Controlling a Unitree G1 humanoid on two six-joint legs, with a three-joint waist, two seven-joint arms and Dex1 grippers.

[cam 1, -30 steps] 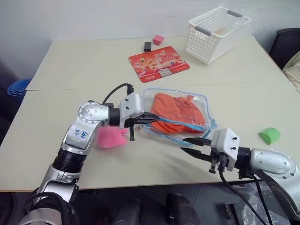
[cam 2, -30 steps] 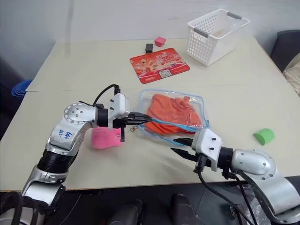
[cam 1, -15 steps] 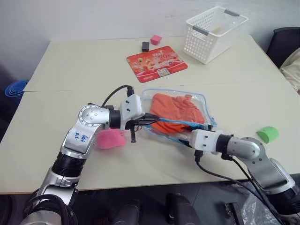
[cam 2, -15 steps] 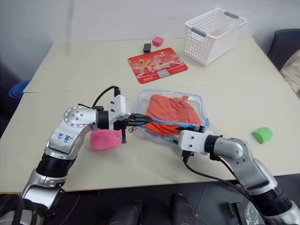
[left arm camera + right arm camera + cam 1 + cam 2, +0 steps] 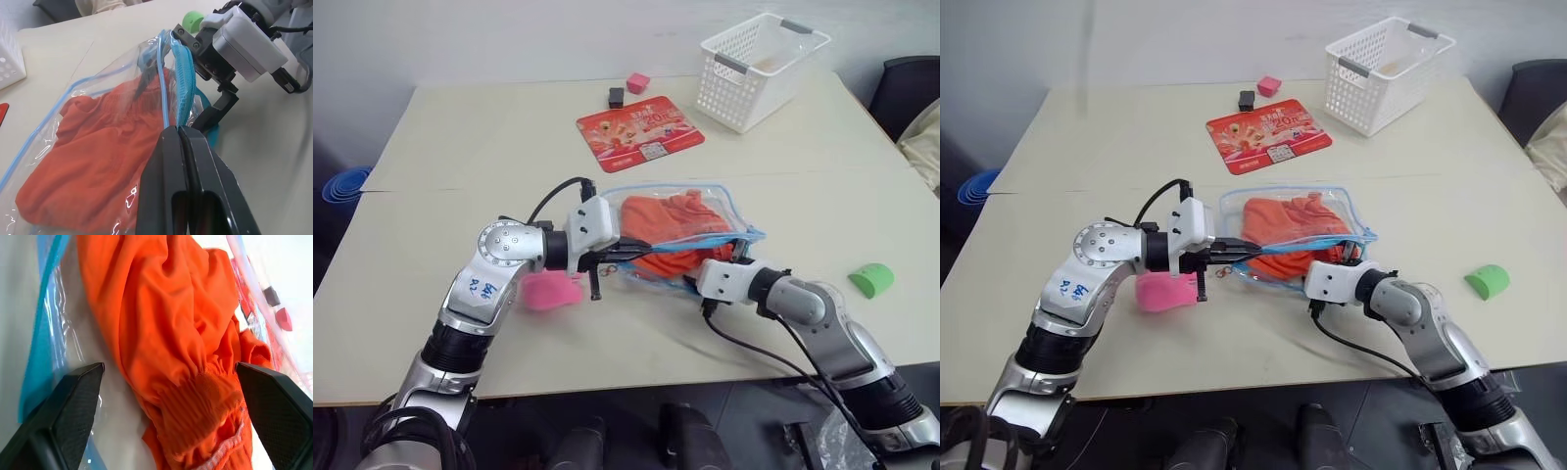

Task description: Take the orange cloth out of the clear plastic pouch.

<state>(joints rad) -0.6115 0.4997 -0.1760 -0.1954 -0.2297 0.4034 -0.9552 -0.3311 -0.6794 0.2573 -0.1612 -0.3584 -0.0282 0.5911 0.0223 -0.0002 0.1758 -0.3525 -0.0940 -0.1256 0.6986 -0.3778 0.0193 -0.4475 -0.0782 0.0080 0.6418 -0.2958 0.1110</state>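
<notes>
The orange cloth (image 5: pixel 166 333) is lying crumpled inside the clear plastic pouch (image 5: pixel 636 201), which is resting on the table (image 5: pixel 460 147) with its open edge lifted toward the robot. The left gripper (image 5: pixel 179 128) is pinching the pouch's blue-piped rim, its fingers (image 5: pixel 161 176) pressed flat together on the plastic and holding that edge up. The right gripper (image 5: pixel 168 369) is reaching into the mouth of the pouch, its fingers (image 5: pixel 63 406) spread wide to either side of the cloth's gathered hem, with the hem sitting between them. Whether either fingertip is already touching the fabric is hard to make out; they seem to be just short of it. From the head views the right fingertips are hidden behind the raised rim and the white wrist housing, so only the wrist view is showing their spread. The far half of the cloth is blurred by creased plastic and glare.

A pink plush toy (image 5: pixel 548 291) is lying just beside the left wrist, partly hidden by the arm. Well beyond the fingers a red printed card (image 5: pixel 639 125), a white lattice basket (image 5: pixel 759 69), a small black item (image 5: pixel 616 96) and a pink block (image 5: pixel 637 82) are sitting. A green object (image 5: pixel 871 280) is lying off to the right gripper's outer side.
</notes>
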